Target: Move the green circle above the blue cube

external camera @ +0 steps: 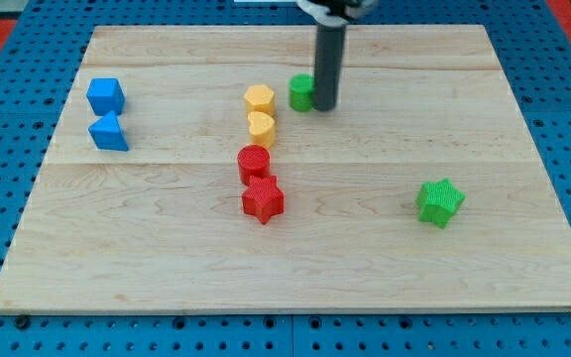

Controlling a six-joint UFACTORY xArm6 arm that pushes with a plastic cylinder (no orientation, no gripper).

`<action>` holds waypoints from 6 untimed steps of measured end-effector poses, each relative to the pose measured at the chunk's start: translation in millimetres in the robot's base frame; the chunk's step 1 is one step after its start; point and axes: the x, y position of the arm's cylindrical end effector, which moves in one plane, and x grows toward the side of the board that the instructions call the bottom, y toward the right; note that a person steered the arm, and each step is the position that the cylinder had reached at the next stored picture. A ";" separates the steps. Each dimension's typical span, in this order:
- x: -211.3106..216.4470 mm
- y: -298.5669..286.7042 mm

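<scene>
Nearest to the camera is the red star block (pixel 263 199), which lies a little left of the middle of the wooden board (pixel 365 268). Just behind it, touching it, stands the red cylinder (pixel 253 162). Farther back in the same line are two yellow blocks: a rounded, heart-like yellow block (pixel 262 127) and behind it the yellow hexagon (pixel 259 99), and these two touch each other. On the right side, rather near, the green star (pixel 440 201) sits alone, well apart from all other blocks. At the far left the blue cube (pixel 105 95) stands, and just in front of it is the blue triangle block (pixel 109 132), almost touching it. The green circle (pixel 302 91) is at the far middle of the board, just right of the yellow hexagon and well apart from the blue cube. My tip (pixel 324 105) rests on the board against the right side of the green circle, and the dark rod hides a part of this block. This arm has no jaws, so nothing is grasped; only the rod touches the block.
</scene>
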 end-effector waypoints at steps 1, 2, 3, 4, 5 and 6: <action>-52.9 -10.1; -59.1 -16.0; -59.1 -88.1; -40.7 -57.0; -39.9 -97.2; -65.0 -186.5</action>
